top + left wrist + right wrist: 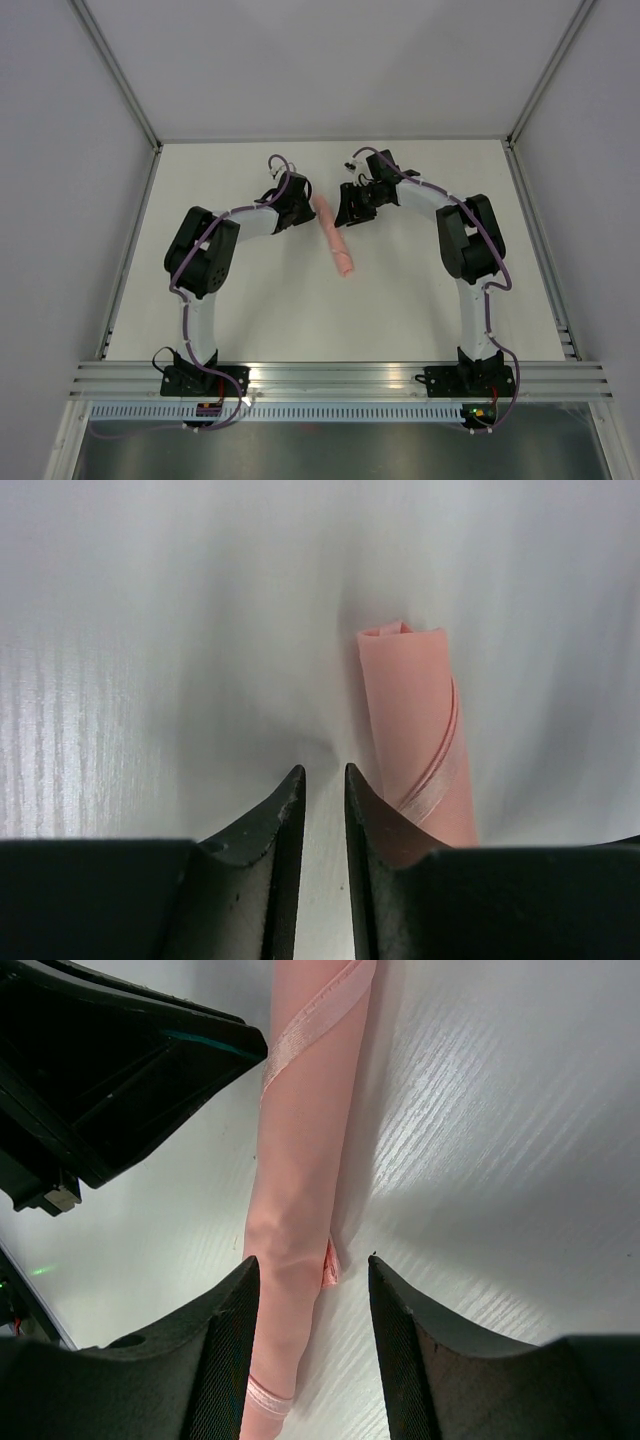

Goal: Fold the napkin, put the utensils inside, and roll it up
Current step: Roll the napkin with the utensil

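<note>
**Black jaws flank the pale pink rolled fabric napkin (335, 240), neither pair clamped on it**

Closest to your left wrist camera, the left jaws stand narrow. Their two black fingers (270, 850) are only a slit apart, with bare white surface (150, 680) showing through and nothing held between them. The napkin (415, 730) lies just to the right of that slit as a slim tube. Its far end is open and shows the wound layers, and a stitched hem line crosses it at a slant. Its near part runs behind the right-hand finger; you cannot tell from this view whether the two touch.

At your right wrist camera, the right jaws stand wide. The napkin (300, 1180) runs lengthwise through the gap, close against the left-hand ribbed finger (225, 1350). Open surface shows between the tube and the other finger, so it is not gripped. A small fold of cloth pokes out on the tube's right side. The black body of the left arm (110, 1070) fills the upper left of that view and overlaps the tube's edge.

From above, you see the tube lying aslant on the white surface (250, 320), with its far end between the two wrists and its near end angled towards your right arm (470, 240). The left arm (205, 250) reaches in from the other side.
</note>
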`<state>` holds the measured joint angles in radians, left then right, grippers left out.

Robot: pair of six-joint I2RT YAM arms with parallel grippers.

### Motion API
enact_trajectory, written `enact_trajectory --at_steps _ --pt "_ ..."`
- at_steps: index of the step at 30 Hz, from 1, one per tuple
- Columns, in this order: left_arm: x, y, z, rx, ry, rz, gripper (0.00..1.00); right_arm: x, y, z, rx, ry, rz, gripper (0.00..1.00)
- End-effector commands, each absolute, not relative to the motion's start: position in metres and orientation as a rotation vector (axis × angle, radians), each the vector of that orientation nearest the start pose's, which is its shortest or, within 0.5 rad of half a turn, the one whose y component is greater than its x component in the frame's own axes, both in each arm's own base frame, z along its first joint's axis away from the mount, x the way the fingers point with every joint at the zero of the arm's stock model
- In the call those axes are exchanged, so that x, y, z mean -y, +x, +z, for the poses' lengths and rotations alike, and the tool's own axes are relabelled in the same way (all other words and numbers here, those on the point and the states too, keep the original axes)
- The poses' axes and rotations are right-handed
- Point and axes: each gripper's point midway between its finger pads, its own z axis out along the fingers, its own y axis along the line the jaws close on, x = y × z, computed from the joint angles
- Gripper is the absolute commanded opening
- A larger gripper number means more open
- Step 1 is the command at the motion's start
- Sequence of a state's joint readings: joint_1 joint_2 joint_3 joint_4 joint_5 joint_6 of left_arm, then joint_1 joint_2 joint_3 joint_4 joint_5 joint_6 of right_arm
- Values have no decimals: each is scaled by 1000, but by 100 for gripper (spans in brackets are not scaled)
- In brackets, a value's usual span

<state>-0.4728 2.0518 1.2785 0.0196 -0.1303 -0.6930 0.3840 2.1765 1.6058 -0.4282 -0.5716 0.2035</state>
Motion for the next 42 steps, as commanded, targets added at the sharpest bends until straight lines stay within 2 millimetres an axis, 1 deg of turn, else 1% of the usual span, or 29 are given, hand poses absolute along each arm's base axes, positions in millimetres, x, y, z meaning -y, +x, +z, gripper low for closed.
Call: enact_trajectory --at_steps 1,2,5,7,8,9,10,11,12,13,14,15,16,17,18,19,21,22,23,24,25,26,28,29,31,32,34,36,42 --pt "226 464 42 -2319 -308 -378 28 -278 422 50 -2568 -444 962 53" --pt "223 466 44 -2314 -313 -374 28 -277 423 52 -2566 -445 963 53" --pt "218 467 62 -2280 -314 -385 28 -273 423 54 -2559 -446 961 53" --pt "215 467 72 -2266 -300 -388 29 -267 425 62 -2542 -444 958 53" --pt "212 465 75 -2262 -295 -389 29 -260 427 63 -2539 -429 948 53" --pt "213 464 90 -2239 -264 -407 29 -255 429 71 -2521 -419 937 53" --pt "211 462 96 -2231 -255 -410 29 -249 430 75 -2508 -427 926 53" --pt "209 458 101 -2225 -240 -411 29 -238 432 77 -2506 -405 918 53" --pt "208 454 118 -2196 -215 -423 31 -230 432 90 -2480 -403 909 54" --pt "205 451 127 -2179 -207 -431 32 -223 432 95 -2465 -399 906 54" --pt "203 444 128 -2182 -192 -438 32 -205 432 94 -2467 -379 889 54" --pt "203 438 148 -2150 -148 -468 34 -195 431 109 -2435 -381 872 55" --pt "201 434 155 -2136 -135 -478 34 -178 433 115 -2425 -357 847 55" --pt "199 425 153 -2146 -120 -484 34 -167 428 114 -2421 -378 822 55" --pt "202 418 160 -2138 -79 -519 35 -157 426 130 -2388 -377 795 55" --pt "199 408 171 -2118 -66 -533 35 -139 427 137 -2366 -358 760 56" --pt "204 391 182 -2112 1 -592 35 -120 418 154 -2313 -384 695 59" --pt "200 379 193 -2092 17 -603 35 -108 412 152 -2316 -365 675 60" --pt "198 372 197 -2093 42 -603 35 -102 408 170 -2272 -379 646 61" --pt "197 364 199 -2095 61 -612 36 -95 404 173 -2262 -396 616 61" --pt "193 353 211 -2065 80 -623 36 -92 399 173 -2261 -396 605 62" --pt "191 347 214 -2060 96 -618 36 -79 395 185 -2232 -377 581 62" --pt "185 332 215 -2067 116 -610 36 -64 388 187 -2231 -371 548 62" --pt "180 325 226 -2036 133 -605 37 -61 384 196 -2208 -375 529 63" --pt "172 315 223 -2051 128 -580 38 -52 377 196 -2208 -375 491 64" --pt "170 309 230 -2028 134 -582 38 -49 374 204 -2183 -375 467 65" --pt "167 303 228 -2034 137 -581 38 -44 370 206 -2164 -376 445 67" --pt "166 298 230 -2029 137 -589 38 -43 368 215 -2134 -383 419 67" --pt "163 289 233 -2011 140 -602 39 -38 368 219 -2116 -373 408 68"
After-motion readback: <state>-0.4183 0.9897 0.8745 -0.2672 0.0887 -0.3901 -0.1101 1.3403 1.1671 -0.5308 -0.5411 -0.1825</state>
